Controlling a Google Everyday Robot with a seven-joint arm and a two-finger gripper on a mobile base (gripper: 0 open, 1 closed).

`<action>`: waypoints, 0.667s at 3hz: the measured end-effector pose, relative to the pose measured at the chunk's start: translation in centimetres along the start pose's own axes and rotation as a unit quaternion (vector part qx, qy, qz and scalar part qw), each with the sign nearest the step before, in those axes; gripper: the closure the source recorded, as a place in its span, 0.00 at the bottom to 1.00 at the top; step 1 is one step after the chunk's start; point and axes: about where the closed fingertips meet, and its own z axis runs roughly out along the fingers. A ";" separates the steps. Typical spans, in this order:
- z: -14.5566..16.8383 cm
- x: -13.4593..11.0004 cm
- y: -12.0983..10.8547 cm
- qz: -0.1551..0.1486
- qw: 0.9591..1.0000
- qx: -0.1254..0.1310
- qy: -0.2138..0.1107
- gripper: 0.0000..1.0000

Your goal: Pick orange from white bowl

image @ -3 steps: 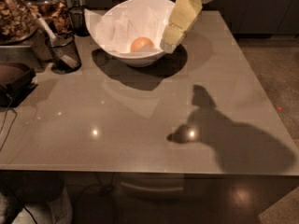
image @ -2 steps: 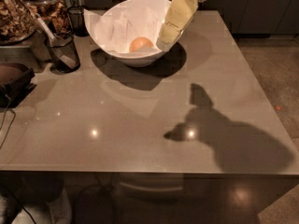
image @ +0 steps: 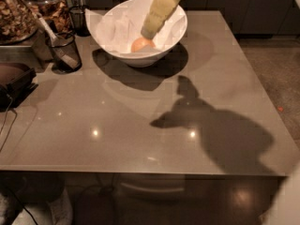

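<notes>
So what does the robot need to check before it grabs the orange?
1. Orange is in the white bowl: ok, it lies at the bottom on the paper lining.
2. Gripper is lined up: not yet, its tip is still high above the bowl and the orange.
3. Gripper is touching the orange: not yet.
4. Nothing else is in the bowl to bump into: ok, only the paper and the orange show.
5. Bowl sits upright on the table: ok.
6. Dark mesh cup is out of the way: ok, it stands beside the bowl, apart from it.
</notes>
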 end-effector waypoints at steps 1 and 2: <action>1.4 -3.2 -2.1 0.016 1.000 -0.008 -0.003 0.00; 3.3 -5.6 -3.7 0.023 0.999 -0.018 -0.015 0.00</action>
